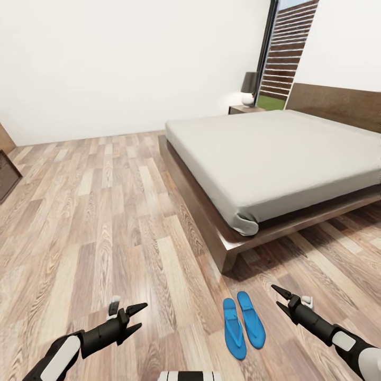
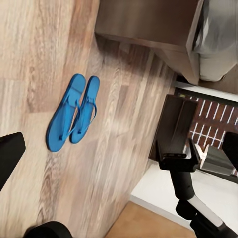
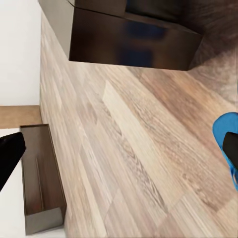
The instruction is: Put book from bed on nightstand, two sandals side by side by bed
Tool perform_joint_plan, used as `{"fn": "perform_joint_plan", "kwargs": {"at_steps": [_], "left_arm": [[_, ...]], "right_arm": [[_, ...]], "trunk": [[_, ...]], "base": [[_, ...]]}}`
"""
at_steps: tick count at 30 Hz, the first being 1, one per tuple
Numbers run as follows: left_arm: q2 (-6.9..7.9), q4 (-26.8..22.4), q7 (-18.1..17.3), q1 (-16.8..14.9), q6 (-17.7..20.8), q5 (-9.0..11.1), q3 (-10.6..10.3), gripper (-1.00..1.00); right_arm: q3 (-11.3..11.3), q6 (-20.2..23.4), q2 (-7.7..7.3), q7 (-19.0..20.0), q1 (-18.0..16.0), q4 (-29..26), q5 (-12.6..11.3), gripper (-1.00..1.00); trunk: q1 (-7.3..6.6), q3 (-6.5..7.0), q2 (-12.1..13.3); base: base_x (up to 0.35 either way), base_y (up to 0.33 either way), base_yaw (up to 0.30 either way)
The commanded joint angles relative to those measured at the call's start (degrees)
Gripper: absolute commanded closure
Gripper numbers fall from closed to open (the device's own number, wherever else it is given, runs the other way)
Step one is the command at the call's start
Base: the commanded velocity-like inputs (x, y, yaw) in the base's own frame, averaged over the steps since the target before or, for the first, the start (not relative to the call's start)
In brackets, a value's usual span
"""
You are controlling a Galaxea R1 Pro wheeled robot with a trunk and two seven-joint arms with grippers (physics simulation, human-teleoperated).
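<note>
Nearest, I held the left gripper (image 1: 136,317) and right gripper (image 1: 283,299) empty, jaws spread. Between them the two bright blue flat-soled sandals (image 1: 243,326) lay together, just beside the dark-brown platform bed (image 1: 222,243); I judged nudging unnecessary. No book showed on its grey mattress.

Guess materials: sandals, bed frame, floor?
Sandals: bright blue, flat and matte, likely foam or rubber. Bed frame: dark brown, faint grain, slight sheen, looks like finished wood. Floor: light-brown planks with strong grain, wood or laminate; can't tell which.
</note>
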Motion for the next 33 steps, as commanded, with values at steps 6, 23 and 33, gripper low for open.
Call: {"fn": "perform_joint_plan", "kwargs": {"at_steps": [6, 23, 33], "left_arm": [[-0.01, 0.1, 0.1, 0.0, -0.8, 0.4, -0.1, -1.0], [-0.03, 0.1, -0.3, 0.0, -1.6, 0.6, 0.2, -1.0], [-0.03, 0.1, -0.4, 0.0, -1.6, 0.6, 0.2, -1.0]], "right_arm": [[0.0, 0.6, 0.01, 0.3, -0.1, 0.3, -0.5, -1.0], [0.2, 0.2, 0.05, -0.2, -0.1, 0.2, -0.5, -1.0], [0.2, 0.1, 0.58, -0.8, -0.1, 0.3, -0.4, -1.0]], "trunk": [[-0.16, 1.29, 0.1], [-0.6, 5.06, 0.3], [-0.86, 7.27, 0.4]], "base": [[0.0, 0.0, 0.0], [0.0, 0.0, 0.0], [0.0, 0.0, 0.0]]}}
